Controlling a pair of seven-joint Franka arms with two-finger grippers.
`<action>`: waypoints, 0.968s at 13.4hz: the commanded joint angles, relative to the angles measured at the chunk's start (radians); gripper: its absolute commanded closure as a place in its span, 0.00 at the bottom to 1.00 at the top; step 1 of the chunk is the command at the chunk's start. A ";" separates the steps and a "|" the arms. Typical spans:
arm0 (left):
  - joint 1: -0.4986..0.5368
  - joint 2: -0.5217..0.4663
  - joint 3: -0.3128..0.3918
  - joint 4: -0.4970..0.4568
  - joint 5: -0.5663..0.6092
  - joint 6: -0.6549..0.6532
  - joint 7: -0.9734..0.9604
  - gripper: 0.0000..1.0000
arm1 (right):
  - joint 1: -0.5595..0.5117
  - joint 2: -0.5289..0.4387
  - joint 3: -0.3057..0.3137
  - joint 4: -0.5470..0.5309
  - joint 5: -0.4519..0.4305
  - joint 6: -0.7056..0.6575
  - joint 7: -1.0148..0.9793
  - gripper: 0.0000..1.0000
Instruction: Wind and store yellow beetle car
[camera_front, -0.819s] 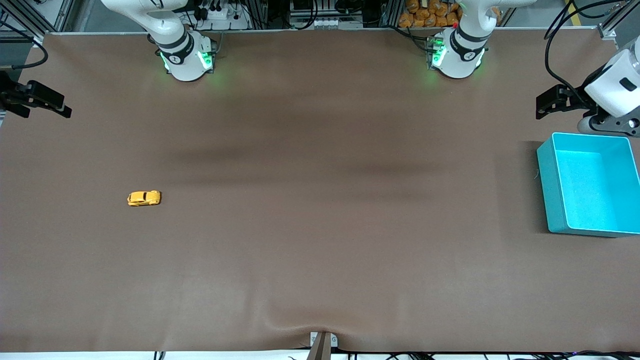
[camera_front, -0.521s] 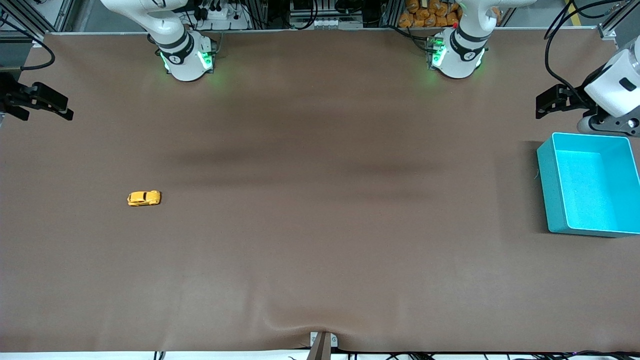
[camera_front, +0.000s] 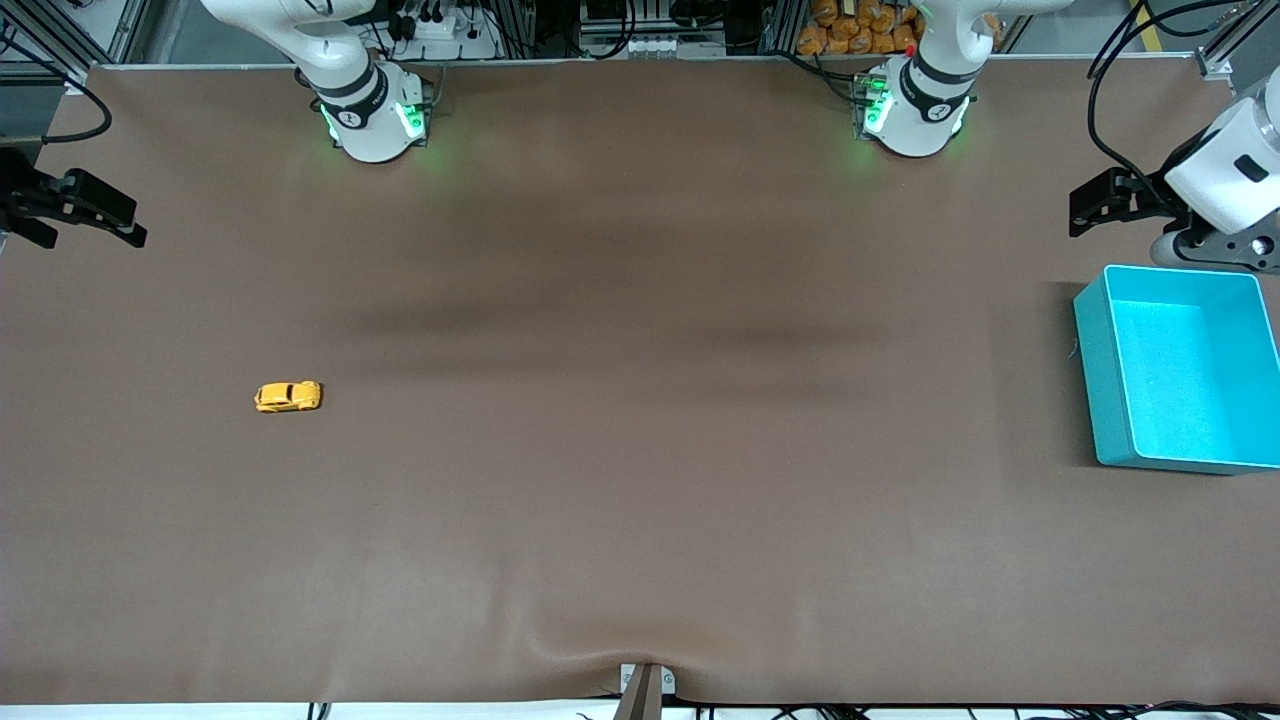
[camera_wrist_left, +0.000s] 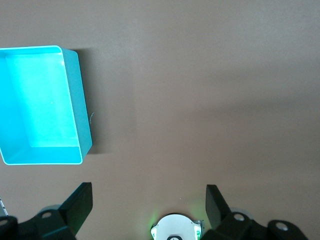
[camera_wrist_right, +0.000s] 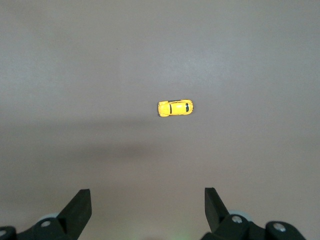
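- I see the yellow beetle car (camera_front: 288, 397) on its wheels on the brown table (camera_front: 640, 450), toward the right arm's end, nothing touching it. Also in right wrist view (camera_wrist_right: 175, 107), lying crosswise to the fingers.
- Right gripper (camera_front: 100, 212) is up in the air over the table edge at the right arm's end, well apart from the car. Jaws spread wide in its wrist view (camera_wrist_right: 147, 212), nothing between them.
- Turquoise box (camera_front: 1090, 370) sits open-topped at the left arm's end, well apart from the car. I see nothing inside it in the left wrist view (camera_wrist_left: 75, 110).
- Left gripper (camera_front: 1095, 205) hangs over the table just beside the box's rim on the base side. Jaws wide, nothing held (camera_wrist_left: 149, 210).
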 joint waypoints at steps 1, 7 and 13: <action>0.001 -0.013 -0.001 0.004 -0.016 -0.015 0.022 0.00 | 0.017 0.002 -0.006 0.007 -0.015 0.001 0.014 0.00; 0.006 -0.013 0.002 0.004 -0.002 -0.015 0.001 0.00 | 0.020 0.012 -0.006 0.010 -0.015 0.004 0.014 0.00; 0.007 -0.013 0.004 0.002 -0.014 -0.008 0.004 0.00 | 0.023 0.021 -0.006 0.007 -0.015 0.010 0.012 0.00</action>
